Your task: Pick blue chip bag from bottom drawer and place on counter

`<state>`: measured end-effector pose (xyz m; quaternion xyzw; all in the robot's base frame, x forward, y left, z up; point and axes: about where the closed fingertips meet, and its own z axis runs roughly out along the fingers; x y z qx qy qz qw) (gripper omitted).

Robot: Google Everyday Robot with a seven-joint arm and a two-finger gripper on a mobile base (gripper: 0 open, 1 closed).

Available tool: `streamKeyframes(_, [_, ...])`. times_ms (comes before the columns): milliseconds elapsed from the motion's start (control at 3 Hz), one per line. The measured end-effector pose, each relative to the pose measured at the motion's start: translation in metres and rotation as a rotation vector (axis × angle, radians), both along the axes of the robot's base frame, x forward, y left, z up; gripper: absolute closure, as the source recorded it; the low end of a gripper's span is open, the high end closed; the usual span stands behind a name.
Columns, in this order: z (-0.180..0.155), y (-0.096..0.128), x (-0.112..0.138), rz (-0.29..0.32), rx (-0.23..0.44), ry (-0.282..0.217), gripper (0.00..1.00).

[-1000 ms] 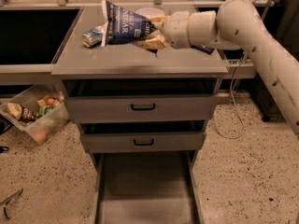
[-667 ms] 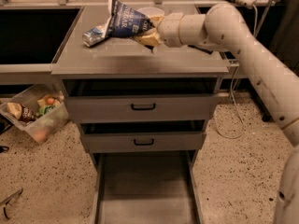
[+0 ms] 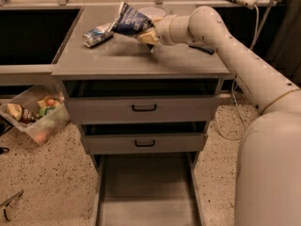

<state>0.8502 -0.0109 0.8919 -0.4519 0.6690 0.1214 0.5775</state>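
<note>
The blue chip bag [image 3: 130, 21] is crinkly dark blue with white lettering. My gripper [image 3: 146, 36] is shut on its right end and holds it just above the counter [image 3: 141, 60], near the back middle. The bag tilts up to the left. The bottom drawer [image 3: 146, 192] is pulled out at the foot of the cabinet, and its flat grey floor shows nothing on it.
A crushed silver can [image 3: 97, 35] lies on the counter left of the bag. A white bowl [image 3: 151, 13] sits behind the bag. A dark flat item [image 3: 202, 48] lies behind my arm. Two upper drawers [image 3: 143, 109] stand slightly open. A clear bin of snacks [image 3: 35, 117] sits on the floor at left.
My arm has carried the bag further back over the counter. The bag now hangs lower toward the surface.
</note>
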Motion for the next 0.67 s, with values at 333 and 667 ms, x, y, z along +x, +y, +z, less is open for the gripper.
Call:
streamKeyframes(333, [-0.026, -0.007, 0.003, -0.047, -0.017, 0.161, 1.00])
streamKeyframes(667, [-0.038, -0.018, -0.006, -0.041, 0.007, 0.269, 0.82])
